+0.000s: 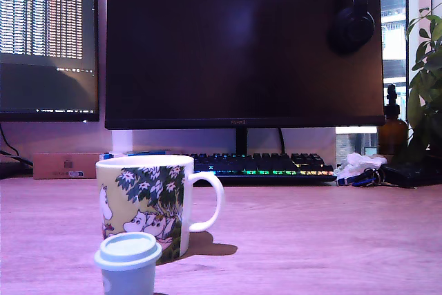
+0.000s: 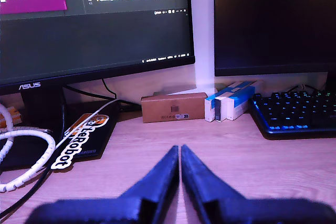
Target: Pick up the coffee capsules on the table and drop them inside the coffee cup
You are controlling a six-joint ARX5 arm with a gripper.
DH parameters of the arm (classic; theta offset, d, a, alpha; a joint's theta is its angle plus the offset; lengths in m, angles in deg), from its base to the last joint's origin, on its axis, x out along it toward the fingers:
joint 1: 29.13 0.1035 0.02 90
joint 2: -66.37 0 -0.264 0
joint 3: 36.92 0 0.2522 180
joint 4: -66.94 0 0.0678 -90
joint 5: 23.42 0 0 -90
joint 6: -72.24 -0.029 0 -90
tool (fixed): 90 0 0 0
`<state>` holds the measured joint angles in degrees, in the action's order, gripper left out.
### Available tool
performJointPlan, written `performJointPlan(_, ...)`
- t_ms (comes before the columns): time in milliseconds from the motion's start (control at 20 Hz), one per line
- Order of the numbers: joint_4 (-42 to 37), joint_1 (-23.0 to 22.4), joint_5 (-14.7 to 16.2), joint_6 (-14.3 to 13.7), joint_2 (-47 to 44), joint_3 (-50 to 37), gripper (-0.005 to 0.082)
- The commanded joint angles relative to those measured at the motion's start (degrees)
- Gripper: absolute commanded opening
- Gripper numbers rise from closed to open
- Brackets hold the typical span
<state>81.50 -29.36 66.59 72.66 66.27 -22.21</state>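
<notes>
Exterior view, left to right: side monitor [image 1: 47, 36] with lit text columns; small cardboard box [image 1: 65, 166] at the back of the table [image 1: 311, 240]; coffee cup [image 1: 146, 202], upright, handle toward this view's right, printed with white figures and green leaves; one pale blue-grey coffee capsule [image 1: 128, 262] standing rim-up on the table, directly in front of the cup's lower left part and overlapping it in the picture, contact not discernible; large dark monitor [image 1: 242, 43] with headphones [image 1: 352, 22] hung on its upper right corner; backlit keyboard [image 1: 262, 166]; brown bottle [image 1: 392, 129]; plant [image 1: 427, 81] at the far right edge. The arm does not appear in this view. Wrist view, left to right: white coiled cable [image 2: 23, 156]; black mat with a LeRobot sticker [image 2: 79, 142]; gripper [image 2: 179, 150], dark blue jaws pressed together at the tips with nothing between them, above bare table; cardboard box and blue-white cartons [image 2: 228, 103] well ahead of the tips against the wall; keyboard ahead and to the side. Neither cup nor capsule is visible near the gripper, so their place relative to it cannot be told.
</notes>
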Motion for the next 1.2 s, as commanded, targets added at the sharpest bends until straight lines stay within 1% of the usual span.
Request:
performJointPlan(0, -5.14, 3.10, 6.84, 1.70, -1.99, -0.98, -0.0019)
performJointPlan(350, -5.16, 3.10, 6.86, 1.70, -1.99, -0.98, -0.0019)
performJointPlan(450, -5.20, 3.08, 7.30, 1.73, -1.99, -0.98, -0.0019)
performJointPlan(500, -5.18, 3.08, 8.24, 1.77, -1.99, -0.98, -0.0019)
performJointPlan(550, -5.14, 3.06, 9.57, 1.77, -1.99, -0.98, -0.0019)
performJointPlan(650, -5.14, 3.06, 12.37, 3.04, -1.99, -0.98, -0.0019)
performJointPlan(750, -4.85, 3.06, 15.15, 3.04, -2.03, -0.98, -0.0019)
performJointPlan(900, -2.23, 3.06, 19.50, 3.04, -2.16, -0.98, -0.0019)
performJointPlan(950, -1.66, 3.06, 21.09, 3.08, -2.14, -0.98, -0.0019)
performJointPlan(1050, -1.88, 2.73, 25.09, 4.15, -2.16, -0.98, -0.0019)
performJointPlan(1150, -1.81, 1.49, 28.65, 4.39, -2.16, -0.98, -0.0019)
